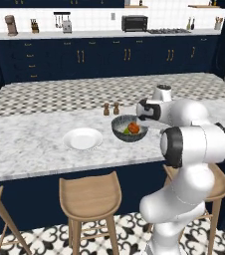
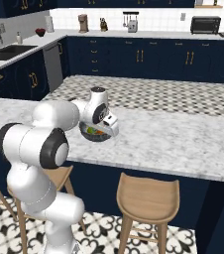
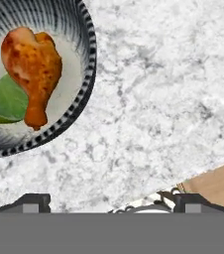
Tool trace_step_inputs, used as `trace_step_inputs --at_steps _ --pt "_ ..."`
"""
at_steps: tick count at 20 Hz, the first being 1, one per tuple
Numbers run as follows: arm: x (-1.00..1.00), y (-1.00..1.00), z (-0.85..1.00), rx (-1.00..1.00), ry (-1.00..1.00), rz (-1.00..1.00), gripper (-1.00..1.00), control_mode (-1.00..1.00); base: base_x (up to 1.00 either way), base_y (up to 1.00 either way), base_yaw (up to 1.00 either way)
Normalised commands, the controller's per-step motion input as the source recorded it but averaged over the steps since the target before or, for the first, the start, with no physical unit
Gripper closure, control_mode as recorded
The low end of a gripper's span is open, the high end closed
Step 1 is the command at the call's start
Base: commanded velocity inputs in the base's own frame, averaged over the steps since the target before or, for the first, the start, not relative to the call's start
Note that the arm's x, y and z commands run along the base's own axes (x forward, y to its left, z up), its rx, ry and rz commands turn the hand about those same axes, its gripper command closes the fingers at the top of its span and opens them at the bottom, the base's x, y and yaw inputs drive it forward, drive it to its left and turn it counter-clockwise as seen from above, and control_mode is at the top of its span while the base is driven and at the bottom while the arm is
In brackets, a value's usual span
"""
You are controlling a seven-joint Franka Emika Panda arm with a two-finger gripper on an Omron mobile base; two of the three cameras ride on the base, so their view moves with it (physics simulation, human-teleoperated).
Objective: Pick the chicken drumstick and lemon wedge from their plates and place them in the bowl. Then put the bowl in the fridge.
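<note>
Hand view: gripper (image 3: 112, 202) spread wide, its two dark fingertips (image 3: 32, 202) far apart at the bottom edge, nothing between them, hanging over bare marble counter (image 3: 148, 99) just beside the bowl (image 3: 84, 74). In the bowl, upper left of this view, the chicken drumstick (image 3: 32, 69) lying with fat end up and thin bone end down, and the lemon wedge (image 3: 5, 101) touching it on its left, partly tucked under the drumstick's side. Bowl rim dark with pale stripes, inside pale. At lower right, past the counter edge, a strip of wooden stool seat (image 3: 213, 183). Left base view: bowl (image 1: 129, 130) on the island counter (image 1: 35, 144) near its front-right part, drumstick (image 1: 134, 127) and a spot of green wedge (image 1: 126, 131) inside; white plate (image 1: 82, 138) just left of the bowl, apart from it, bare on top; two small brown shakers (image 1: 111, 108) behind the bowl; arm's wrist reaching in from the right, close to the bowl's right rim; three wooden stools (image 1: 90, 199) along the counter front. Right base view: bowl (image 2: 95, 133) largely hidden behind the white hand, only its lower rim and a bit of orange and green visible; sink (image 2: 5, 50) on the far left counter; navy cabinets (image 2: 148, 59) with brass handles behind.
</note>
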Motion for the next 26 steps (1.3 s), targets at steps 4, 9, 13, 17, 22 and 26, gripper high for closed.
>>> trace_step_inputs --at_steps 4,9,13,17,22,26 --pt "0.2 -0.04 -0.31 0.06 0.05 -0.12 -1.0 -1.0 0.0 0.0 0.0" --pt "0.45 0.06 -0.22 0.1 0.0 -0.13 -1.0 -1.0 0.0 0.0 0.0" --pt "0.68 0.17 -0.38 0.0 0.0 -0.09 -1.0 -1.0 0.0 0.0 0.0" --pt "0.73 0.18 -0.45 0.0 -0.01 -0.08 -1.0 -1.0 0.0 0.0 0.0" --pt "0.32 -0.04 -0.43 0.0 -0.09 -0.01 -1.0 -1.0 0.0 0.0 0.0" --pt "0.12 -0.02 -0.14 0.0 -0.01 0.0 1.0 -1.0 0.0 0.0 0.0"
